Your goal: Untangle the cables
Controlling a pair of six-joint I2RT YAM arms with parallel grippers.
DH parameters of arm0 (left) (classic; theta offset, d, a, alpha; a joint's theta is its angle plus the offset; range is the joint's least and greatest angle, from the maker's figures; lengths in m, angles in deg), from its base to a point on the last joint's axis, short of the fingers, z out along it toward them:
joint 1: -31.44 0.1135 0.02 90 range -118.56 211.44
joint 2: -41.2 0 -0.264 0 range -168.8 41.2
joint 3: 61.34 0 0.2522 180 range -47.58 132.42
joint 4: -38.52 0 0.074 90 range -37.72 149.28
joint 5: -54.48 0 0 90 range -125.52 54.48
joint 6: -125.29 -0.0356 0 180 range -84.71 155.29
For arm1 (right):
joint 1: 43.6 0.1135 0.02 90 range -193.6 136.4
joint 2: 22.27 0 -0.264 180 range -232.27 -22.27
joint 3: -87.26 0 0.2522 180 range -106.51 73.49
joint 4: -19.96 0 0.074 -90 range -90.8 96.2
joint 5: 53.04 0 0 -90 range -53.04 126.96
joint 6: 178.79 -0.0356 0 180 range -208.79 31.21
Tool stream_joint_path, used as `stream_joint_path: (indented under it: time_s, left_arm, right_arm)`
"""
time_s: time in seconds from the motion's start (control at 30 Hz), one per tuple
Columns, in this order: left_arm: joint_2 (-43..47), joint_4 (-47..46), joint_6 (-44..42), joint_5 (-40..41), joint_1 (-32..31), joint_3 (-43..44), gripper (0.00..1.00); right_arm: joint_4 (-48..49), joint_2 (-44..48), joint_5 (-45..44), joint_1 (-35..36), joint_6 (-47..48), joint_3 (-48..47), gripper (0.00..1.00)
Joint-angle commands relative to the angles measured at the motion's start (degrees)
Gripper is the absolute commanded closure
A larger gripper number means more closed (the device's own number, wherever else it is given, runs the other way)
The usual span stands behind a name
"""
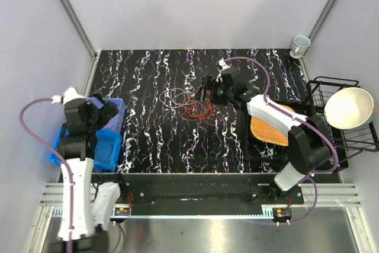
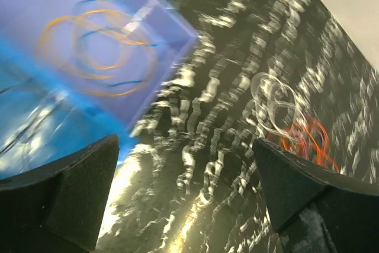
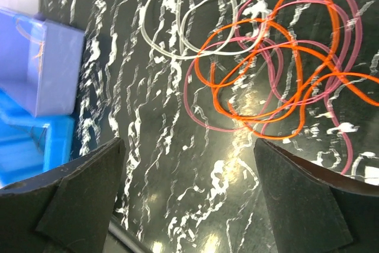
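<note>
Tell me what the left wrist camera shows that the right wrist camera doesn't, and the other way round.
Only the left wrist: the inside of the lilac bin, with yellow and blue wire loops lying in it. Only the right wrist: the pink cable clearly tangled with the orange cable. Both: the white loops beside that orange tangle on the marbled table, plus the lilac bin and a blue bin.
</note>
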Motion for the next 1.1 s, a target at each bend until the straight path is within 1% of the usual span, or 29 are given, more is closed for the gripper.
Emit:
stream_joint_path:
  time_s: [0.0, 0.03, 0.07, 0.1, 0.13, 0.17, 0.23, 0.27, 0.33, 0.4, 0.43, 0.67, 0.73, 0.8, 0.87, 0.9, 0.97, 1.0, 1.07]
  left_arm:
    - [-8.2, -6.8, 0.6, 9.3, -15.3, 5.7, 0.05]
    - [-10.3, -7.2, 0.2, 11.8, -21.6, 6.6, 0.05]
    - [-14.9, -7.8, -0.6, 13.1, -24.6, 7.6, 0.05]
    - [-17.6, -8.1, -1.2, 13.9, -27.3, 9.6, 0.06]
    - [-20.4, -8.5, -1.9, 13.9, -31.6, 10.6, 0.06]
    - [-26.2, -9.2, -2.9, 13.5, -33.4, 11.6, 0.07]
    - [-32.2, -9.6, -3.5, 12.5, -36.7, 15.0, 0.1]
    - [-37.4, -9.7, -3.1, 12.6, -37.5, 16.2, 0.12]
    - [-43.6, -10.8, -2.4, 11.7, -38.6, 18.9, 0.15]
    - [-47.1, -12.3, -2.0, 10.8, -39.1, 21.7, 0.17]
    - [-50.5, -12.4, -1.8, 10.2, -39.2, 22.9, 0.19]
    - [-63.5, -9.5, -1.8, 11.1, -39.7, 34.5, 0.25]
    - [-67.0, -8.0, -1.4, 11.9, -39.7, 36.4, 0.27]
    - [-68.6, -7.3, -0.8, 13.9, -39.7, 37.9, 0.29]
    - [-70.4, -6.2, -0.1, 15.4, -39.7, 39.0, 0.29]
    - [-71.1, -5.2, 0.4, 17.5, -39.7, 39.8, 0.29]
    - [-73.8, -1.2, 1.6, 19.2, -39.7, 42.6, 0.28]
    - [-74.6, 0.2, 2.0, 20.8, -39.7, 43.4, 0.23]
    - [-76.0, 2.0, 3.2, 21.9, -39.7, 43.9, 0.18]
  right_arm:
    - [0.9, -0.1, -7.8, -0.2, -1.1, -2.0, 0.06]
    - [0.1, 0.1, -9.6, -0.2, -1.3, -1.8, 0.06]
    - [-0.6, 0.7, -14.0, -0.2, -1.4, -1.3, 0.06]
    - [-1.1, 1.0, -15.7, -0.2, -1.4, -0.8, 0.06]
    - [-1.1, 1.6, -17.0, -0.2, -0.8, -0.4, 0.06]
    - [-1.1, 1.9, -19.1, -0.3, -0.3, 0.3, 0.05]
    - [-1.4, 2.2, -21.4, -0.2, -0.4, 1.1, 0.06]
    - [-1.4, 2.4, -22.9, -0.2, -0.6, 1.6, 0.06]
    - [-1.3, 2.2, -23.1, -0.3, -0.7, 2.0, 0.05]
    - [-1.4, 1.9, -22.3, -0.4, -0.8, 2.1, 0.05]
    - [-1.4, 1.5, -21.7, -0.4, -0.8, 2.1, 0.05]
    - [-0.6, -2.1, -18.8, -1.1, -1.3, 2.0, 0.04]
    - [-0.3, -3.1, -17.4, -1.5, -1.7, 2.1, 0.04]
    - [0.1, -3.6, -16.6, -2.0, -2.1, 2.3, 0.04]
    - [0.8, -4.3, -15.7, -2.3, -2.2, 2.5, 0.04]
    - [0.8, -4.5, -15.4, -2.4, -2.2, 2.6, 0.04]
    - [1.1, -5.1, -14.6, -2.7, -2.2, 2.5, 0.04]
    - [1.1, -5.4, -14.4, -2.7, -2.2, 2.6, 0.04]
    - [1.4, -5.7, -13.8, -3.0, -2.3, 2.7, 0.04]
